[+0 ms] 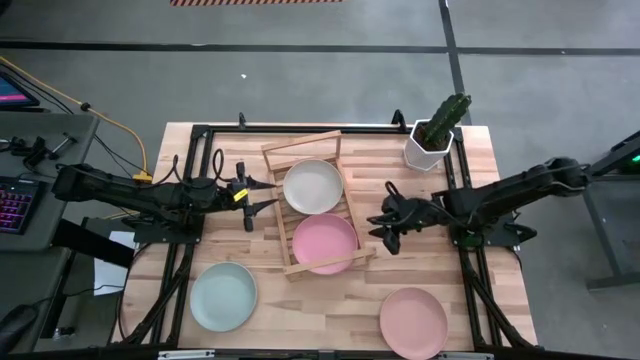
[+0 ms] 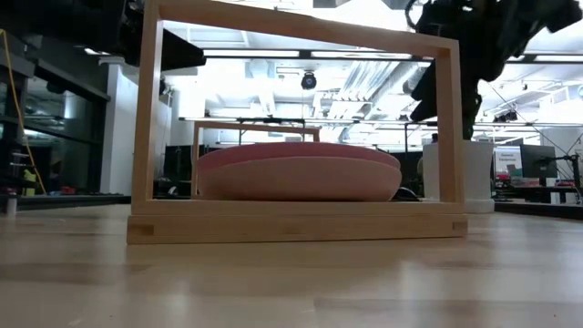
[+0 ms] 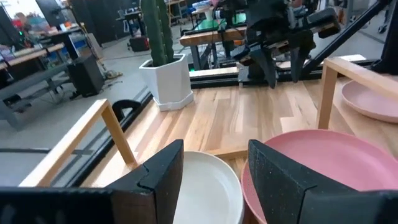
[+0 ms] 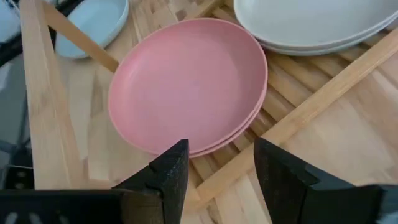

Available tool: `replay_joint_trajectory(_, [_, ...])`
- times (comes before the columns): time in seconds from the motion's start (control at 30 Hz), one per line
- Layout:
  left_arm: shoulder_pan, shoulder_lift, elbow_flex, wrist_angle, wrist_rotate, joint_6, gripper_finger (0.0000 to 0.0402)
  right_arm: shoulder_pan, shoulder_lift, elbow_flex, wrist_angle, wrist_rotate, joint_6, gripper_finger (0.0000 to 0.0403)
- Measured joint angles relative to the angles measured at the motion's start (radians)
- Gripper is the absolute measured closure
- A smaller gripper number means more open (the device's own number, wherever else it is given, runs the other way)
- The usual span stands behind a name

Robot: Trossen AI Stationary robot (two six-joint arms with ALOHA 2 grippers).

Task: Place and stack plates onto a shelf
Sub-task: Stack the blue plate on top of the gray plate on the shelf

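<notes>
Where stacked, seemingly two pink plates (image 4: 186, 87)

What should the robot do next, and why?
Probably lift the right tool away from the shelf and head for the mint plate with the left one. The right tool's fingers are open and empty beside the pink stack, so that drop looks done, while that plate and a loose pink plate wait on the table.

Matt, smooth pink plates (image 4: 186, 84) sit on the pale, bare-wood slatted shelf (image 1: 343, 262) above a grained wooden tabletop (image 1: 330, 310).
</notes>
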Motion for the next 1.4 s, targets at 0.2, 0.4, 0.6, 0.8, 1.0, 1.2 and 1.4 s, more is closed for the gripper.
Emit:
replay_joint_trajectory(0.2, [-0.001, 0.0, 0.0, 0.0, 0.057, -0.06, 0.0232, 0.041, -0.022, 0.001, -0.056, 0.167, -0.042, 0.024])
replay_joint_trajectory(0.4, [-0.001, 0.0, 0.0, -0.011, 0.117, -0.06, 0.0232, 0.028, -0.026, 0.001, -0.253, 0.398, 0.056, 0.024])
replay_joint_trajectory(0.6, [-0.001, 0.0, 0.0, -0.018, 0.117, -0.059, 0.0232, -0.04, -0.051, -0.044, -0.355, 0.413, 0.132, 0.024])
replay_joint_trajectory(0.8, [-0.001, 0.0, 0.004, -0.019, 0.117, -0.079, 0.0232, -0.1, -0.123, -0.242, -0.014, 0.357, 0.057, 0.024])
replay_joint_trajectory(1.0, [-0.001, 0.008, 0.214, -0.423, 0.117, -0.132, 0.0232, -0.135, -0.213, -0.358, 0.384, 0.347, -0.148, 0.024])
replay_joint_trajectory(1.2, [-0.023, 0.088, 0.42, -0.925, 0.266, -0.332, 0.0232, -0.155, -0.289, -0.326, 0.524, 0.319, -0.348, 0.024])
replay_joint_trajectory(1.4, [-0.134, 0.172, 0.366, -1.026, 0.447, -0.522, 0.0232, -0.155, -0.302, -0.28, 0.525, 0.284, -0.42, 0.024])
